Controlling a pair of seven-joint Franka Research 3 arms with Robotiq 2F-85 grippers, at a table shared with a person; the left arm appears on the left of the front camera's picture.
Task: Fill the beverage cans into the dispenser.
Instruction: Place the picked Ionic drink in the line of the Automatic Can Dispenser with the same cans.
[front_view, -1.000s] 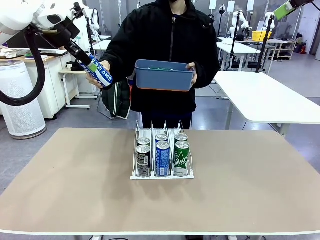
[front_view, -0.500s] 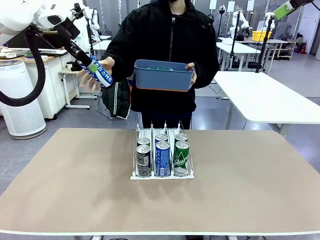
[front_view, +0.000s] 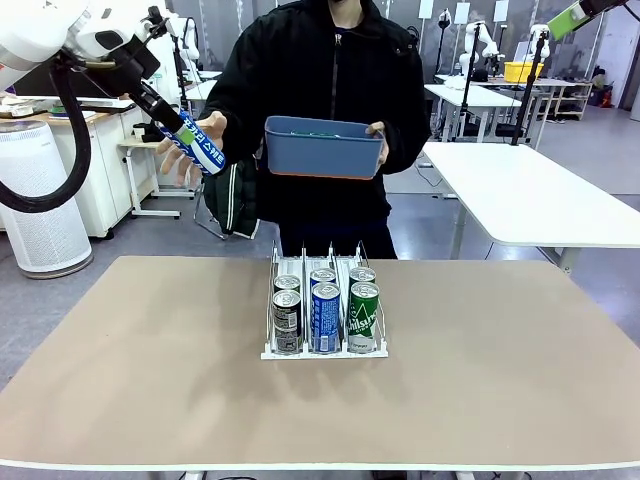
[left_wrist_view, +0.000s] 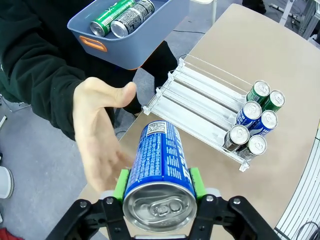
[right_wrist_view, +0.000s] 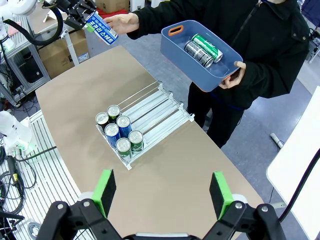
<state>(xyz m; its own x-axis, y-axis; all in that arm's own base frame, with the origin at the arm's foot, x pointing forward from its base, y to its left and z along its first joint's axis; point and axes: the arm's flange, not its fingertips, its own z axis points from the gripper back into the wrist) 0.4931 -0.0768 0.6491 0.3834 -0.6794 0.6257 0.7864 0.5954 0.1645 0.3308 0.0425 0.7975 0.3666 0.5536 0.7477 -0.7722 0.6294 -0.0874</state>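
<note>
My left gripper (front_view: 178, 132) (left_wrist_view: 159, 186) is shut on a blue can with white lettering (front_view: 202, 146) (left_wrist_view: 160, 159) (right_wrist_view: 101, 27), held high past the table's far left edge. The person's open hand (front_view: 182, 148) (left_wrist_view: 97, 137) hovers just behind that can, apart from it. The white dispenser (front_view: 325, 340) (left_wrist_view: 192, 107) (right_wrist_view: 150, 112) stands mid-table with two dark, two blue and two green cans (front_view: 326, 316) (right_wrist_view: 119, 132) at its front. My right gripper (right_wrist_view: 162, 192) is open, high above the table.
The person holds a blue tub (front_view: 323, 148) (left_wrist_view: 131, 40) (right_wrist_view: 200, 62) with a green and a dark can (right_wrist_view: 200, 50) inside, above the table's far edge. Bare tan tabletop (front_view: 480, 370) surrounds the dispenser.
The person's hand let go of the blue can and drew back, open, behind it. The tub rose slightly. My left gripper kept the can in place.
</note>
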